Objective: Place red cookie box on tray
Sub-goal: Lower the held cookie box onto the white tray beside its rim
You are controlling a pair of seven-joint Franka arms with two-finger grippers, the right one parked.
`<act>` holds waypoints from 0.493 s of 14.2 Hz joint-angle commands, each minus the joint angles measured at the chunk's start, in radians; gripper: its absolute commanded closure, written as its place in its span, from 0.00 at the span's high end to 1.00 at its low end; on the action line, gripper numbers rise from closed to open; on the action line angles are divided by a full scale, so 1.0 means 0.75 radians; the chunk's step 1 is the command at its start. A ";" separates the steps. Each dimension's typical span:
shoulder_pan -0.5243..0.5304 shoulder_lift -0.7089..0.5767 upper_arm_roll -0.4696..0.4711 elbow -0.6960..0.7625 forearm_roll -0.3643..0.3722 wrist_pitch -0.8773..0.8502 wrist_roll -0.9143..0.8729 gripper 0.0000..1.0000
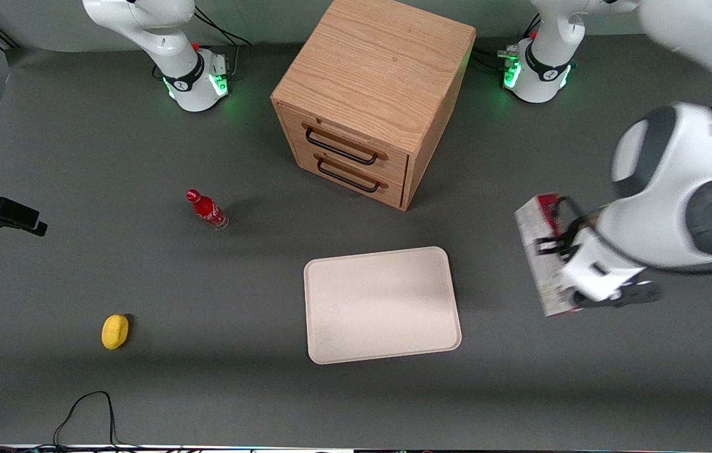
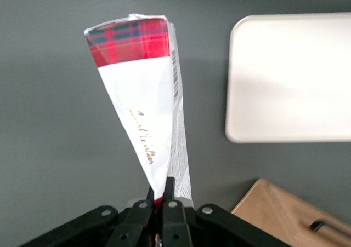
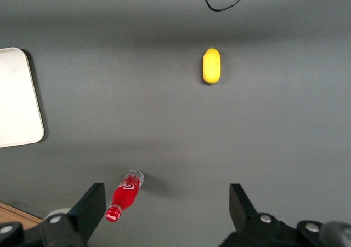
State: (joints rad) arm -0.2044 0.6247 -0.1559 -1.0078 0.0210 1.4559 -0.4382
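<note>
My left gripper (image 2: pixel 159 190) is shut on one end of the red cookie box (image 2: pixel 143 104), which hangs in the air with its red tartan end away from the fingers. In the front view the red cookie box (image 1: pixel 539 251) is lifted above the table, held by the gripper (image 1: pixel 558 246) toward the working arm's end. The cream-white tray (image 1: pixel 381 304) lies flat on the grey table, beside the held box and apart from it. The tray (image 2: pixel 290 77) has nothing on it. The same tray (image 3: pixel 16 99) shows partly in the right wrist view.
A wooden two-drawer cabinet (image 1: pixel 372 94) stands farther from the front camera than the tray. A small red bottle (image 1: pixel 206 210) and a yellow lemon-like object (image 1: pixel 115 331) lie toward the parked arm's end. A black cable (image 1: pixel 89 409) loops near the table's front edge.
</note>
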 commanded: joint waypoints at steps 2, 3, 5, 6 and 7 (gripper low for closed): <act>-0.128 0.206 0.028 0.153 -0.010 0.134 -0.150 0.00; -0.145 0.245 0.028 0.151 -0.010 0.177 -0.152 0.00; -0.149 0.308 0.028 0.149 -0.010 0.263 -0.148 0.00; -0.151 0.339 0.028 0.147 -0.010 0.302 -0.148 0.00; -0.161 0.371 0.028 0.147 -0.010 0.335 -0.150 0.00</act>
State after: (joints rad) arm -0.3071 0.8504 -0.1516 -0.9570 0.0208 1.6898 -0.5358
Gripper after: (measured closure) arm 0.974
